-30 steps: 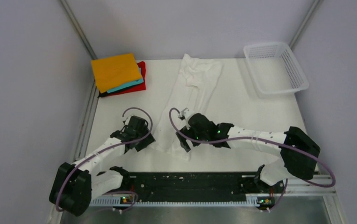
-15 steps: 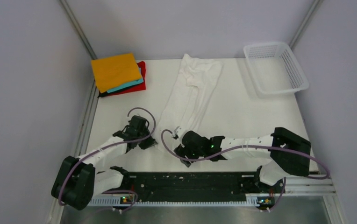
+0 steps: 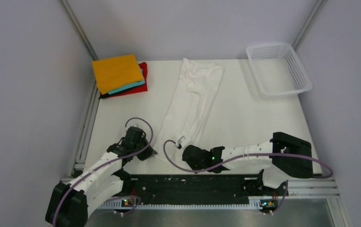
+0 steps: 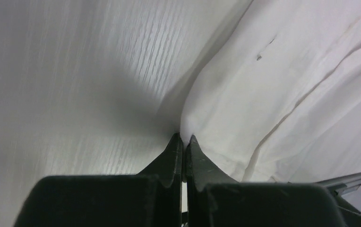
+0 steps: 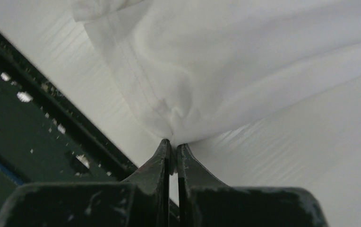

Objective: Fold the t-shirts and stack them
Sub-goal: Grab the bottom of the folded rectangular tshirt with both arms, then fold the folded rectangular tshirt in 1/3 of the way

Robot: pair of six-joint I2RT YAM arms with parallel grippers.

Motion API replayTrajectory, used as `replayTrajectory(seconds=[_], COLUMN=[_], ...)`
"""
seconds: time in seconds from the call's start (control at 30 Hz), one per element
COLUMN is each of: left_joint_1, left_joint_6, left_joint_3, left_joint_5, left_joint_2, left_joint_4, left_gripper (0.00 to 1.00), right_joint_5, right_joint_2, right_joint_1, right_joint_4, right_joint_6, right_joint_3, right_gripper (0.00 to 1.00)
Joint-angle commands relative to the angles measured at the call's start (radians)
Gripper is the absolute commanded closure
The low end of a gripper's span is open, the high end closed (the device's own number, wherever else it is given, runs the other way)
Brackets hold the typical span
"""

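1. Left gripper (image 4: pixel 184 138) – its fingers are pinched together on a near corner of the white tee (image 4: pixel 273 85), low over the table (image 4: pixel 74 71).
2. Right gripper (image 5: pixel 173 143) – its fingers are clamped on the tee's stitched hem at the other near corner, just beside the dark rail (image 5: pixel 37 123) along the table's near edge.
3. From above, both grippers sit close together at the table's 6 o'clock edge, the left one toward 7 o'clock, with the hem held between them.
4. The white tee runs from the grippers as a long, narrow band toward 12 o'clock and is rumpled at its far end.
5. At 10 o'clock lies a folded stack: an orange tee (image 3: pixel 117 72) on top, a teal tee (image 3: pixel 132 87) under it and a red tee (image 3: pixel 143 66) at the bottom.
6. At 2 o'clock stands a white mesh basket (image 3: pixel 263 48), well apart from the white tee.
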Motion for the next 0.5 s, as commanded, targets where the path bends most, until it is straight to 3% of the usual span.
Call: replayTrajectory(seconds=[0.0, 0.1, 0.23, 0.33, 0.47], left_joint_1=[-0.007, -0.008, -0.009, -0.009, -0.009], left_joint_6=[-0.027, -0.035, -0.033, -0.023, 0.011], left_joint_3=[-0.08, -0.097, -0.09, -0.032, 0.083], left_joint_5=[0.076, 0.075, 0.144, 0.171, 0.136], left_joint_2=[-0.185, -0.322, -0.423, -0.39, -0.248], left_joint_4=[-0.115, -0.196, -0.134, -0.057, 0.051], left_gripper=[1.0, 1.0, 1.0, 1.0, 1.0], right_joint_5=[-0.021, -0.049, -0.017, 0.012, 0.015], right_joint_2=[-0.093, -0.138, -0.202, -0.244, -0.299], right_joint_1=[0.107, 0.118, 0.118, 0.098, -0.017], right_joint_4=[-0.094, -0.081, -0.052, -0.056, -0.067], right_joint_6=[0.087, 0.134, 0.152, 0.15, 0.15], right_joint_3=[-0.024, -0.044, -0.042, -0.024, -0.026], right_gripper=[1.0, 0.99, 1.0, 1.0, 1.0])
